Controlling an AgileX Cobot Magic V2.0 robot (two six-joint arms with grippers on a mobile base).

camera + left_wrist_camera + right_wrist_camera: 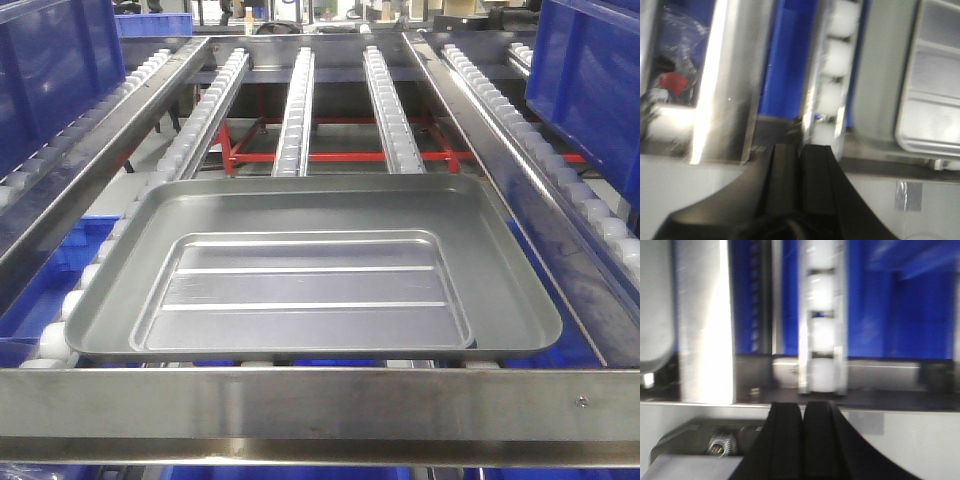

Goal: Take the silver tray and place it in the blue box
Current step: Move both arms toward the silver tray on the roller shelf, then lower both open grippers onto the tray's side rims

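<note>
Fingers, left gripper (801,150) and right gripper (802,407): pressed together, holding nothing. Shallow rectangular shiny silver tray (310,270): flat on steel roller rack (385,110), near edge.

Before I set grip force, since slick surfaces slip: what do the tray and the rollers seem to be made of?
The tray looks like metal, perhaps steel or aluminium, with a smooth semi-shiny finish: light glints along its rim and ridges. The rollers look like white plastic, matte and without glints, though the blur leaves that uncertain.
</note>
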